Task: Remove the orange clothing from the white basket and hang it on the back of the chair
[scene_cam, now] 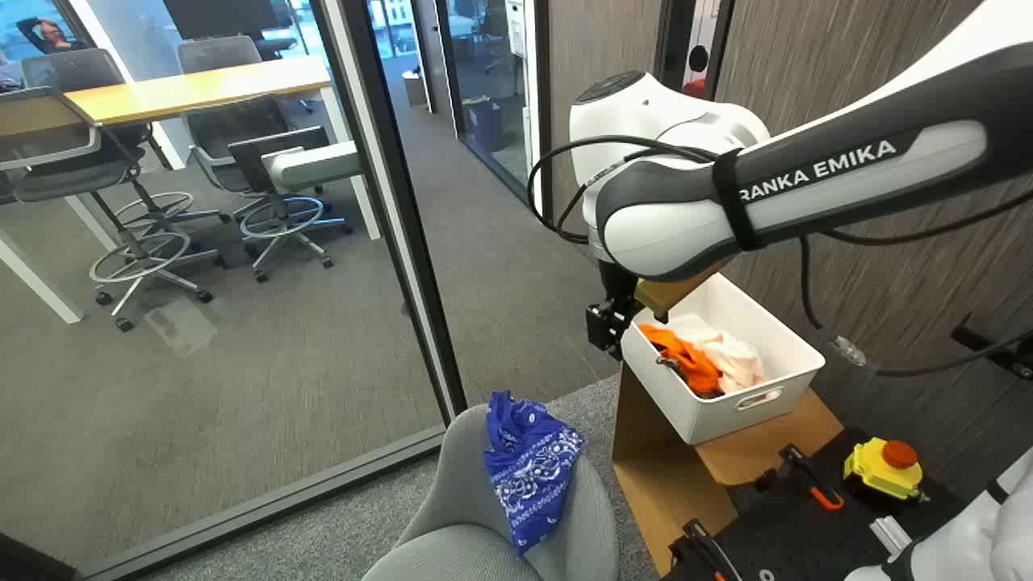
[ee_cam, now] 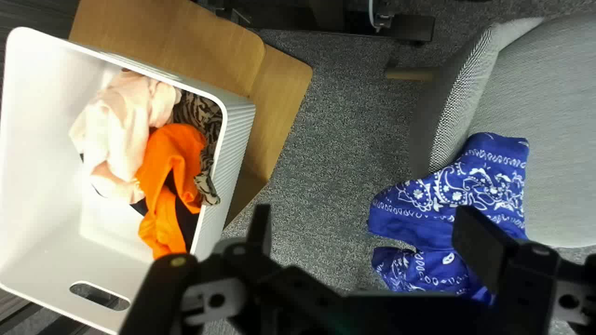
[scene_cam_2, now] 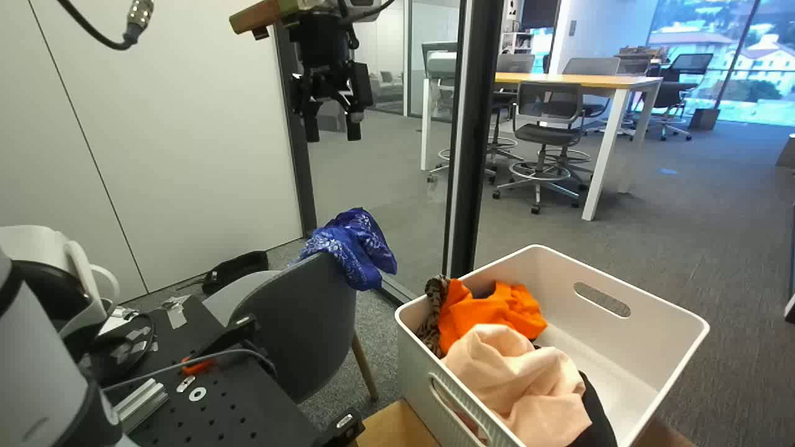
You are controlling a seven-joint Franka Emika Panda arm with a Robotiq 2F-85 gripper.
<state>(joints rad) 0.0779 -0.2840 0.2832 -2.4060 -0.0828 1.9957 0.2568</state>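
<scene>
The orange clothing [scene_cam: 700, 373] lies crumpled in the white basket [scene_cam: 710, 424], and it also shows in the wrist view [ee_cam: 163, 158]. It lies between a pale peach cloth [scene_cam_2: 515, 385] and a brown patterned cloth [ee_cam: 205, 111], with black cloth partly hidden below. The grey chair [scene_cam_2: 304, 329] stands beside the basket. A blue bandana [scene_cam_2: 351, 248] is draped over its back. My gripper [scene_cam_2: 332, 133] is open and empty, above the chair and bandana. In the wrist view its fingers [ee_cam: 363, 218] are wide apart, over the floor and bandana, with the basket to the left.
The basket sits on a wooden stand [scene_cam: 670, 476]. A black perforated tabletop [scene_cam_2: 242, 403] with small parts and a cable is near the chair. A yellow box with a red button [scene_cam: 884, 468] stands on it. A glass wall's dark frame [scene_cam_2: 469, 143] rises behind.
</scene>
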